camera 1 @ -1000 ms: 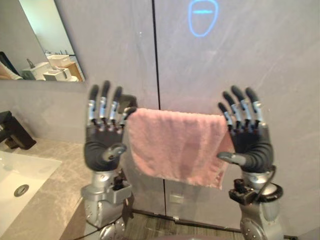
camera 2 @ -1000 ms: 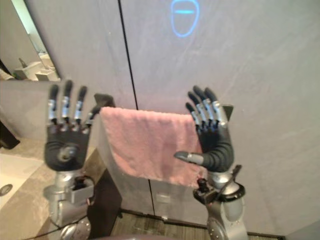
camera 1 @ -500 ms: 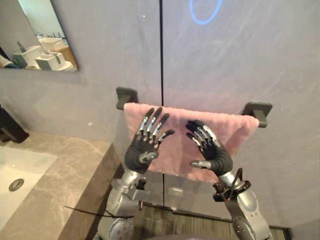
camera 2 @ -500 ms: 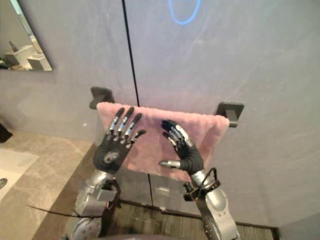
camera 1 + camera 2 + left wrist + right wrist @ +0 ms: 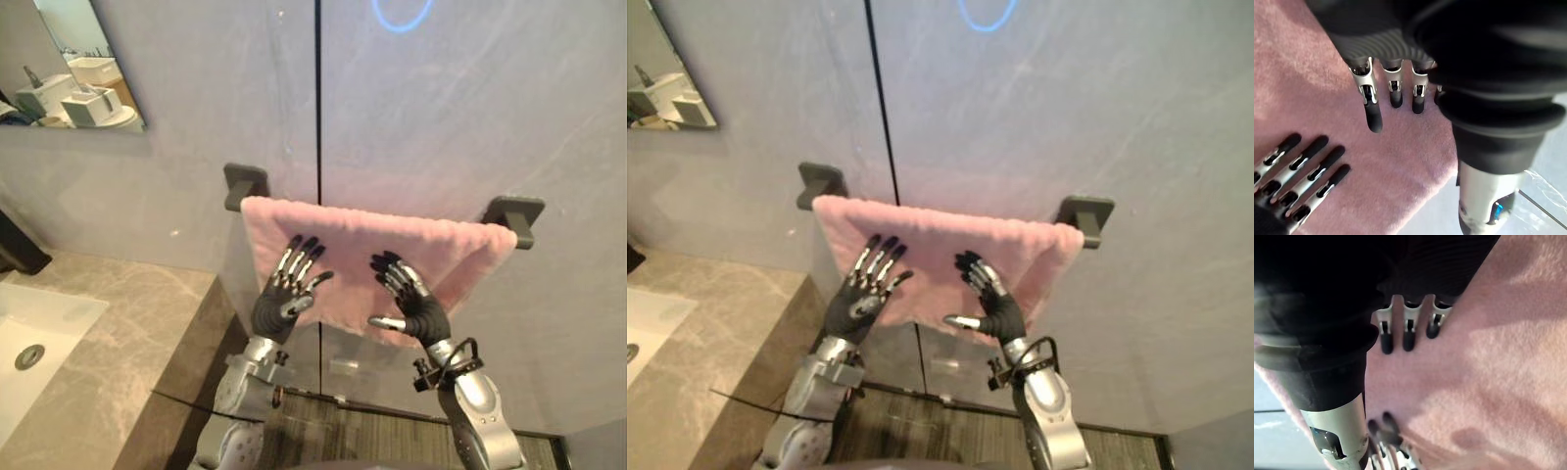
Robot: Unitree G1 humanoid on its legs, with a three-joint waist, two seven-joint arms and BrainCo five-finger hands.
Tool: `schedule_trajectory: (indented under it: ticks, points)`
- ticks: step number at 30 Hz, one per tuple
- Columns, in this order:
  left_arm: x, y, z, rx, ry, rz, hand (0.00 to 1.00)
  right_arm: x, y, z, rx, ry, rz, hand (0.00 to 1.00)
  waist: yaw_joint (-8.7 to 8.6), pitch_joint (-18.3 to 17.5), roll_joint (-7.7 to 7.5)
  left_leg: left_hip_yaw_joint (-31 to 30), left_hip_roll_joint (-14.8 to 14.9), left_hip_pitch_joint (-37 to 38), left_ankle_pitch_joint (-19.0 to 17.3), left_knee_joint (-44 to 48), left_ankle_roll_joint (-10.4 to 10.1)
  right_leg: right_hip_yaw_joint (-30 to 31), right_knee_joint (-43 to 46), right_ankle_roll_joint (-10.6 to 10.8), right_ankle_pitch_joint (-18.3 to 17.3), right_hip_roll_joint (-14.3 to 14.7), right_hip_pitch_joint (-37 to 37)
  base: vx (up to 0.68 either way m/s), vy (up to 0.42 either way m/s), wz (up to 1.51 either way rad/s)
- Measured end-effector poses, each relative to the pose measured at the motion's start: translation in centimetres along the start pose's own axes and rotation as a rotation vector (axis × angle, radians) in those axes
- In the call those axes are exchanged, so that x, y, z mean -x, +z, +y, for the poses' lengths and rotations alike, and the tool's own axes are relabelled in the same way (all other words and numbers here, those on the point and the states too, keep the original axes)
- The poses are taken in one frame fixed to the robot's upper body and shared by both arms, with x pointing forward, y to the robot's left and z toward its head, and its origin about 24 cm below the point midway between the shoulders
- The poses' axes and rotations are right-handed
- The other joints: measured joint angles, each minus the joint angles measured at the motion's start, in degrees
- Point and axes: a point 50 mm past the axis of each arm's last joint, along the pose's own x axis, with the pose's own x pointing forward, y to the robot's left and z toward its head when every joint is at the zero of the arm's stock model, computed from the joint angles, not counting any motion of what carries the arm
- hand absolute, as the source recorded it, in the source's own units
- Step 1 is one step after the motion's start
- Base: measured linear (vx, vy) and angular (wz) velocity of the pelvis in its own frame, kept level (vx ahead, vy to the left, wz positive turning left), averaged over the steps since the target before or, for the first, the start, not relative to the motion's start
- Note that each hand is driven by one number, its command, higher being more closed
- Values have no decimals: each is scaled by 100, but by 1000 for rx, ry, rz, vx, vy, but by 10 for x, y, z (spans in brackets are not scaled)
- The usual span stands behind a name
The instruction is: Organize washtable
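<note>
- Two hands up in front of the towel (image 5: 362, 257): left hand (image 5: 277, 307) and right hand (image 5: 421, 313). Fingers (image 5: 293, 260) are spread and near straight, holding nothing. Can't tell if the tips touch the cloth.
- Towel hangs between left bracket (image 5: 244, 185) and right bracket (image 5: 515, 216), right of the desk (image 5: 108, 328). Its lower edge runs skewed, shorter toward the right bracket.
- Risk: you drag down harder on one side, and the towel slides off and drops to the floor (image 5: 372, 438).
- Risk: tips snag the pile as you pull away, bunching it.
- Risk: you push too hard and pin the cloth to the wall (image 5: 441, 117), so nothing gets smoothed and the brackets take the load.
</note>
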Motion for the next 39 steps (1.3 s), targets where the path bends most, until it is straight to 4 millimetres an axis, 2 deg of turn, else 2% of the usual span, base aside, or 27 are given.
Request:
schedule_trajectory:
  ticks: [3, 10, 17, 25, 30, 39]
  points:
    - [1, 4, 12, -49, 71, -17, 0, 3, 0, -16, 33, -114, -1, 0, 1, 16, 6, -2, 0, -15, 5, -7, 9, -1, -82, 0, 50, 9, 13, 0, 0, 0]
    - [5, 8, 30, -87, 174, -37, 0, 11, 4, -38, 69, -275, -17, 0, 0, 46, 6, -15, -9, -21, 30, -39, 44, -7, -238, 9, 132, 12, 98, -4, 0, 0]
    - [14, 15, 52, -132, 305, -63, 0, 29, 4, -60, 107, -437, 1, 0, 2, 95, -53, -15, -13, 3, 82, -159, 36, -3, -273, 12, 142, 13, 88, -30, -7, 0]
    - [29, 9, 58, -152, 368, -32, 0, 51, -1, -70, 103, -556, 42, 0, 11, 98, -64, 12, -10, -47, 80, -189, 33, 16, -243, 16, 134, 12, -7, 0, 0, 0]
    - [40, -3, 61, -127, 420, 13, 0, 61, -6, -69, 88, -601, 68, 0, 19, 100, -70, 100, 6, -29, 73, -185, 21, 66, -183, 18, 101, -22, -19, -28, -3, -6]
    - [50, -5, 65, -156, 466, 33, 0, 77, -4, -64, 63, -641, 80, 0, 37, 47, -127, 214, 46, -110, -94, 55, -61, 99, 540, 1, -282, -80, -313, -36, -13, -2]
